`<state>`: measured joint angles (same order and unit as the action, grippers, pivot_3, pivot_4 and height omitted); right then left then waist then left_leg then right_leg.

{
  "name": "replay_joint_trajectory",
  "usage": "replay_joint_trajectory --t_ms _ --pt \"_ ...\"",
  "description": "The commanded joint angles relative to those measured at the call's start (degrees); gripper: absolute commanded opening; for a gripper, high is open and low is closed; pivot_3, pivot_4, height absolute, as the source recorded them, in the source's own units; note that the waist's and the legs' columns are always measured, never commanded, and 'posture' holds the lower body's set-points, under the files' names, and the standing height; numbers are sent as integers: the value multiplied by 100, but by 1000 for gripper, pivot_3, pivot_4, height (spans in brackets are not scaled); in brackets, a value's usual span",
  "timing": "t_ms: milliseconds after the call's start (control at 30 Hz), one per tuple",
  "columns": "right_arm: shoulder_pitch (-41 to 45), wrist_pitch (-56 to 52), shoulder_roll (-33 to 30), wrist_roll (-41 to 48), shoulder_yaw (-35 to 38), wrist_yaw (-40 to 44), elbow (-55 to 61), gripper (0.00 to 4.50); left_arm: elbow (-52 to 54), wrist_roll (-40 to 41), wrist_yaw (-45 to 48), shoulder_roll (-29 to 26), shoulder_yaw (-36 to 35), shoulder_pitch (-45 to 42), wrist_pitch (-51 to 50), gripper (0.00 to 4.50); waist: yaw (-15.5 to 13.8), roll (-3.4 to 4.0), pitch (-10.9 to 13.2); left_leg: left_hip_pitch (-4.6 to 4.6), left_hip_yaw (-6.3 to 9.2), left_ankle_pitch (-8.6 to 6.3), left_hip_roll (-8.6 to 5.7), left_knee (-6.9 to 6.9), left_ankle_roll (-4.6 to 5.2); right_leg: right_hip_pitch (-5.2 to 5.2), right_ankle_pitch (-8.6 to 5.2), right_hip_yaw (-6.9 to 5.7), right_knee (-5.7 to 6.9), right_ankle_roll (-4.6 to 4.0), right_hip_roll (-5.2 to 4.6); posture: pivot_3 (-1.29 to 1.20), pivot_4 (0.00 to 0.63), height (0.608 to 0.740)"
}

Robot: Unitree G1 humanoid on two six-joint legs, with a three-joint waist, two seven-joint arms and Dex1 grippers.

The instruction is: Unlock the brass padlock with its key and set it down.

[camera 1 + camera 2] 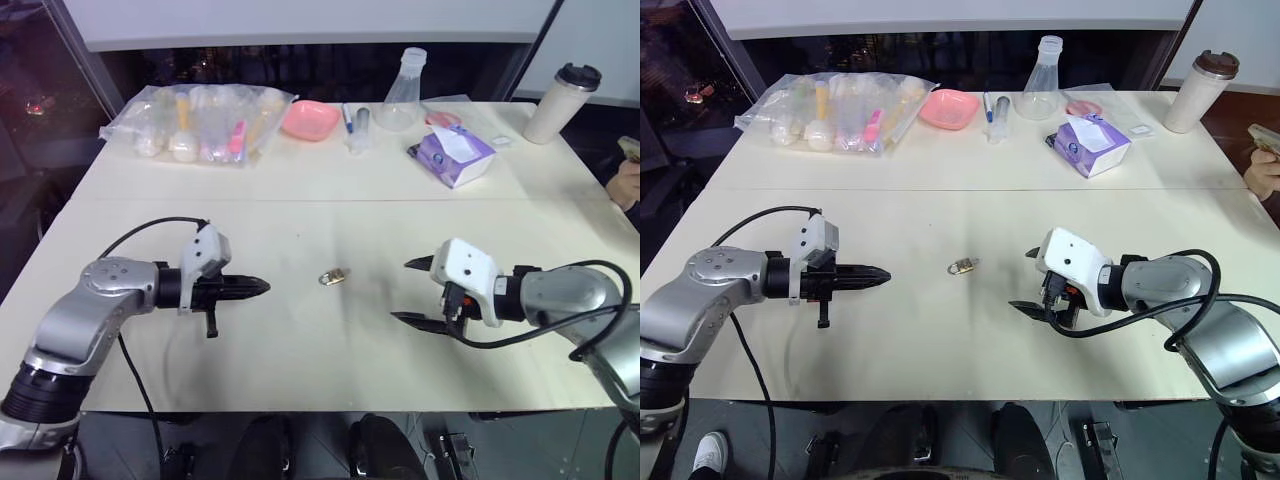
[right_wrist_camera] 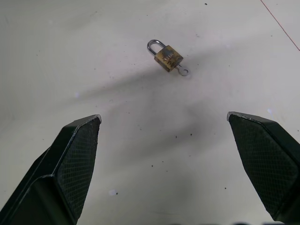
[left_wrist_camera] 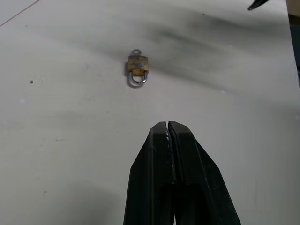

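The left claw (image 1: pixel 258 287) has its two slim black fingers pressed flat together into one tapered point, holding nothing, hovering low over the pale matte table (image 1: pixel 300 220) and aimed toward the padlock (image 1: pixel 334 276). The right claw (image 1: pixel 414 291) is spread wide, its broad black fingers (image 2: pixel 77 154) faced with a fine cross-hatched grip texture, empty, and also turned toward the padlock from the other side. The padlock lies flat on the table between the two claws, apart from both, a little nearer the left one: a tiny squarish yellow-brass body with a thin silvery U-shaped shackle seated at one end, and at the opposite end a small silvery key (image 2: pixel 182 71) with a ring-shaped head sticking out of the body. The table around it is smooth, lightly speckled and smudged. Well beyond the padlock, along the far edge, sit a clear crinkled plastic bag (image 1: pixel 200 122) of small items, a shallow pink dish (image 1: pixel 309 119), a clear conical flask (image 1: pixel 402 92), a purple packet of tissues (image 1: pixel 452 155), and a tall cream tumbler (image 1: pixel 560 102) with a dark lid.
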<state>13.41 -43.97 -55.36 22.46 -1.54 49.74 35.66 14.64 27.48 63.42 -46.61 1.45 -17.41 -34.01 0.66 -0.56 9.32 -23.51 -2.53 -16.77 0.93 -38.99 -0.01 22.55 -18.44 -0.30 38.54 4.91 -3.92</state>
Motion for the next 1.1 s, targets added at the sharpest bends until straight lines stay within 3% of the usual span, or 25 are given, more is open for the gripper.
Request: replay_joint_trajectory --t_ms 33,267,367,633,667,1100 --pt "179 -22 33 75 95 -36 112 4470 45 -26 -32 61 -23 36 183 0 1 0 0 0 0 0 0 0 0 1 0 0 0 0 0 0 150 715" --pt "176 36 43 -31 36 -91 118 4470 14 -346 -326 504 203 78 612 0 -10 0 0 0 0 -1 -1 -2 1 -3 1 -1 -2 1 0 0 150 715" --pt "166 58 87 -58 -6 -133 122 4500 -141 -591 -650 902 388 6 848 785 -15 -1 0 1 0 -1 -2 -3 2 -7 1 -1 -3 2 0 0 150 715" --pt "148 112 25 -188 46 -237 41 4500 -1005 -1362 -785 1632 1197 -385 1627 4303 -14 0 0 2 0 -2 -2 -4 4 -7 2 -2 -3 3 7 0 150 715" --pt "137 112 18 -211 42 -255 46 4500 -1193 -1455 -815 1728 1257 -475 1739 4470 -24 -1 0 2 0 -2 -2 -5 4 -8 2 -2 -2 3 7 0 150 715" --pt "-44 -222 126 -124 153 -666 447 4500 -3118 -2283 -1311 2811 1568 -1279 2859 4470 -29 -1 0 1 1 -3 -1 -12 7 -10 3 -3 -1 6 14 0 150 715"
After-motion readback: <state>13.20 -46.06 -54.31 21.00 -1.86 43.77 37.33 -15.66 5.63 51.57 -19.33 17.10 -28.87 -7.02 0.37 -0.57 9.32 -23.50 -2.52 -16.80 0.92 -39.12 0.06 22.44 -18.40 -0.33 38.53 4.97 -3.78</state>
